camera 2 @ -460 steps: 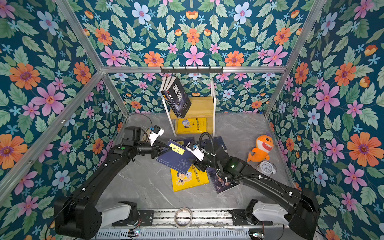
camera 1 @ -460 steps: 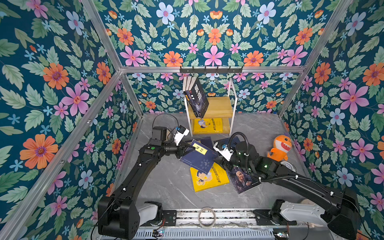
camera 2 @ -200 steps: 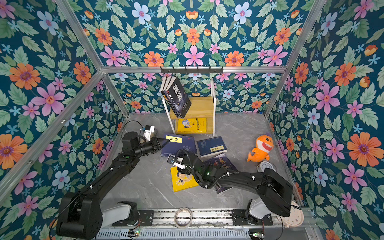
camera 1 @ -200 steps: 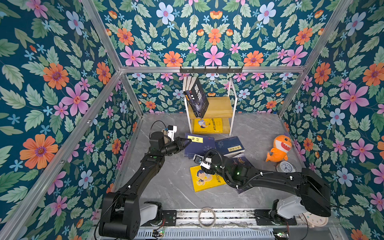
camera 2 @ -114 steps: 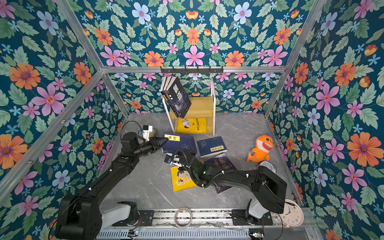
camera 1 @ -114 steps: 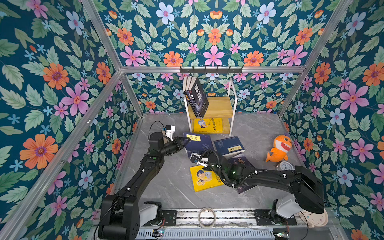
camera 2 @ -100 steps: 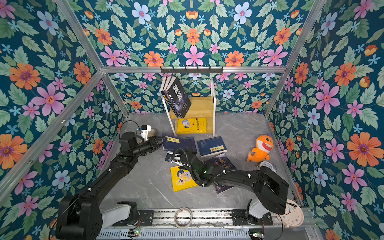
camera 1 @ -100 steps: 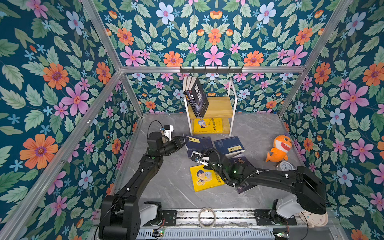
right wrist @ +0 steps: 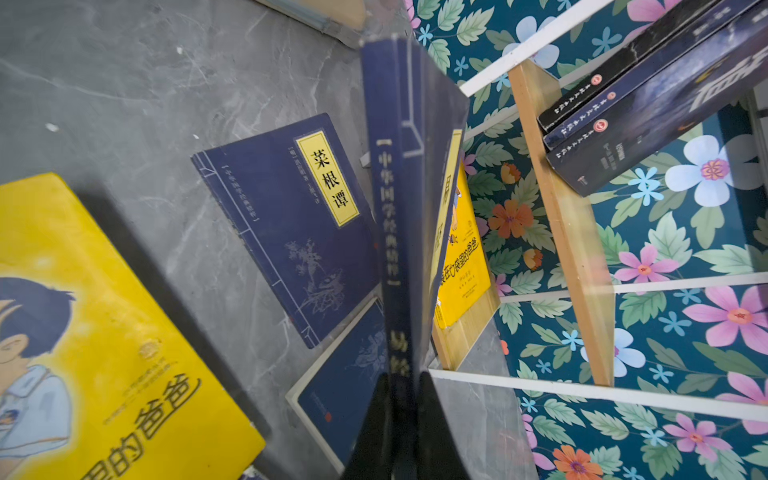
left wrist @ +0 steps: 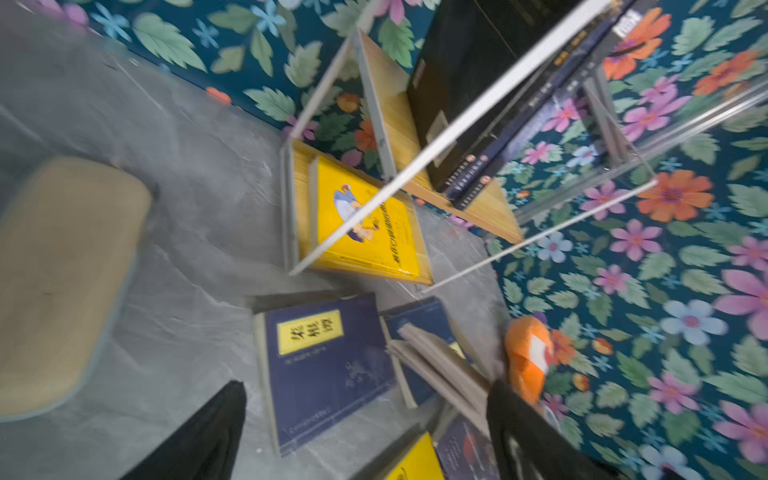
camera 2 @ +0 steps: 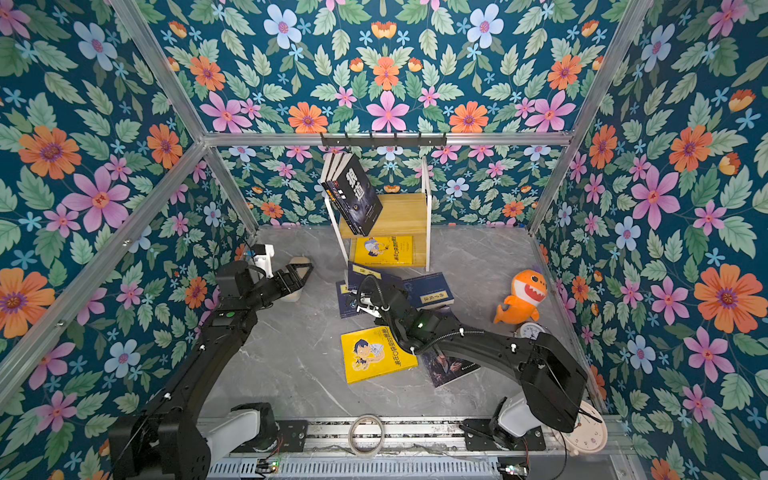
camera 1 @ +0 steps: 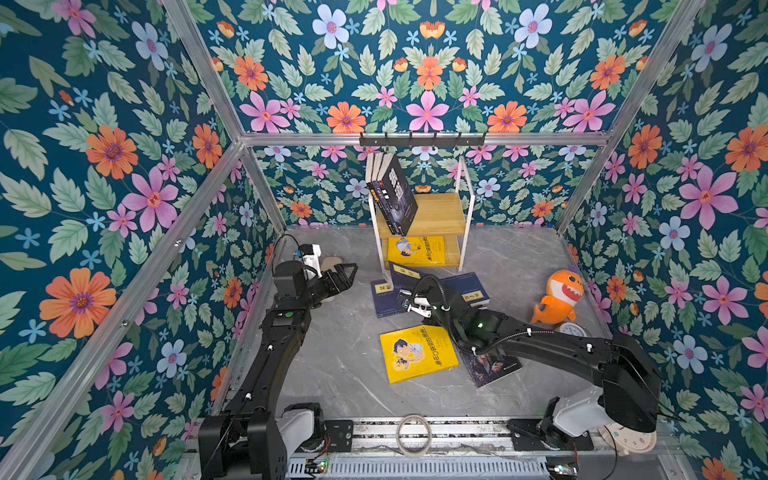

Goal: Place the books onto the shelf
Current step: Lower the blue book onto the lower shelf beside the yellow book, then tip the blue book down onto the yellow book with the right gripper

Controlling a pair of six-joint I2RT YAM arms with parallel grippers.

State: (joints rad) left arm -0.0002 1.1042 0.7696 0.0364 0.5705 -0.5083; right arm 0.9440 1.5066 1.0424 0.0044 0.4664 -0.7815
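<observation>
Right now I am watching the right gripper [right wrist: 401, 384] pinching the spine end of a navy book [right wrist: 399, 199], its jaws closed tight on it. The book is standing on edge just in front of the shelf [camera 1: 440, 212], and I cannot tell whether it is touching the grey table [camera 1: 340, 365]. The left gripper [camera 1: 344, 281] is hanging well apart with jaws spread wide, gripping nothing. A labelled navy book [right wrist: 286, 224] is lying flat beside the held one. A yellow book [camera 1: 419, 353] is lying nearer me, a second yellow book [camera 1: 417, 251] is resting on the lower board, and dark books [camera 1: 392, 195] are leaning on the upper board.
</observation>
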